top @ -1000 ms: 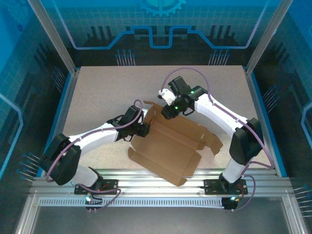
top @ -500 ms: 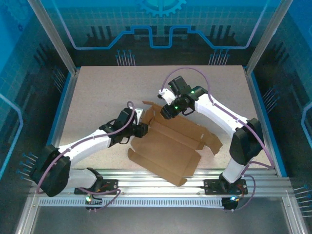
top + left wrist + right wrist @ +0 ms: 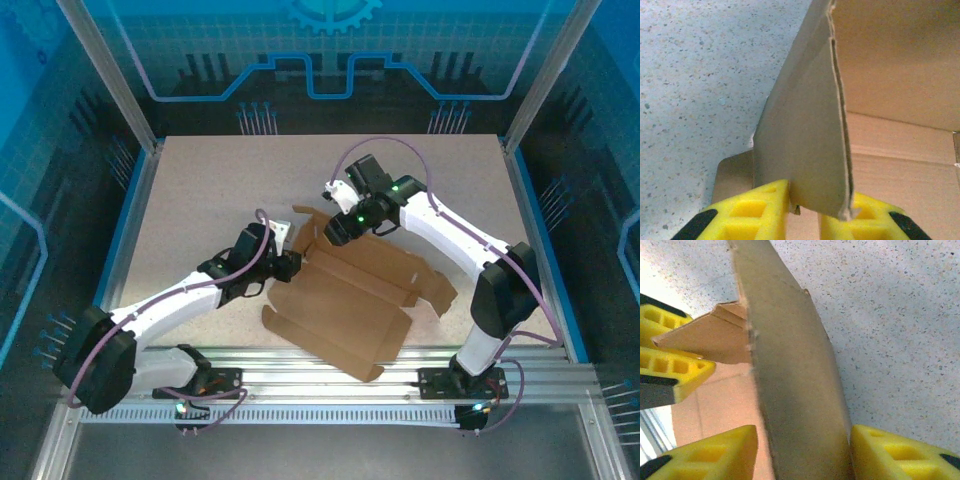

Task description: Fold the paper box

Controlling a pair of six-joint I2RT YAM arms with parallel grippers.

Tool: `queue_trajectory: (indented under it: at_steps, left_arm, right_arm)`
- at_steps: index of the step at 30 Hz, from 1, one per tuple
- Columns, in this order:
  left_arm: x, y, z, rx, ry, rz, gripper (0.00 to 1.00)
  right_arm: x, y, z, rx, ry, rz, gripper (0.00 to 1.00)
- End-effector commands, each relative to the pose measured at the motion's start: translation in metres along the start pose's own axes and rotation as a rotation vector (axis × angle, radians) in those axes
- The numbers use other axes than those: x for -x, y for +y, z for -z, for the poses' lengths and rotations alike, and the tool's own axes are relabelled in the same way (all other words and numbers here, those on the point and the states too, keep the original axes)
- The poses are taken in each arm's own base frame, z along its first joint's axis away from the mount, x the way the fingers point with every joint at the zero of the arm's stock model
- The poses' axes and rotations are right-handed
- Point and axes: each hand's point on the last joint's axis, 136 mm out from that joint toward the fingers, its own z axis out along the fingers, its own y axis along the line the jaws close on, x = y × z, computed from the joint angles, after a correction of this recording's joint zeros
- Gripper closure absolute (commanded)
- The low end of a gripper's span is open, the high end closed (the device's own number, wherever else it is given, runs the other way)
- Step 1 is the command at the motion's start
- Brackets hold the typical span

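Left wrist view: the left claw (image 3: 817, 202) is partly open at a left flap of the paper box (image 3: 805, 125). The right claw (image 3: 804, 440) stands open around its far flap.

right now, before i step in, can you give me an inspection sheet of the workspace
surface: speckled light table
job's things: paper box, brown cardboard, mostly lying flat, its far-left flaps raised
clutter: nothing seen
grippers: left gripper partly open at an upright flap; right gripper with jaws apart either side of another raised flap
cables: purple cables looped along both arms
surroundings: blue see-through panels on three sides, metal rail at the near edge
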Motion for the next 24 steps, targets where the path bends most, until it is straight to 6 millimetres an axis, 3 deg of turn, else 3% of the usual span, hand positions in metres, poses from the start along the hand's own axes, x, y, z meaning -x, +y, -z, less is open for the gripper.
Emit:
queue_trajectory:
  at_steps: [1,11,19,24]
  left_arm:
    - [0.001,-0.003,-0.003,-0.034,-0.01,0.005,0.79]
    - [-0.003,-0.008,-0.007,-0.067,0.006,-0.023,0.84]
    - [-0.013,-0.003,-0.012,-0.057,0.022,-0.018,0.86]
    - [-0.014,0.002,-0.011,-0.027,0.025,-0.007,0.86]
  right_arm:
    - [0.026,0.007,0.024,0.033,-0.081,-0.01,0.38]
    - [0.066,0.016,0.041,0.109,-0.156,-0.082,0.25]
    - [0.103,-0.012,0.028,0.021,-0.152,-0.193,0.26]
    - [0.104,-0.021,0.023,-0.014,-0.156,-0.196,0.27]
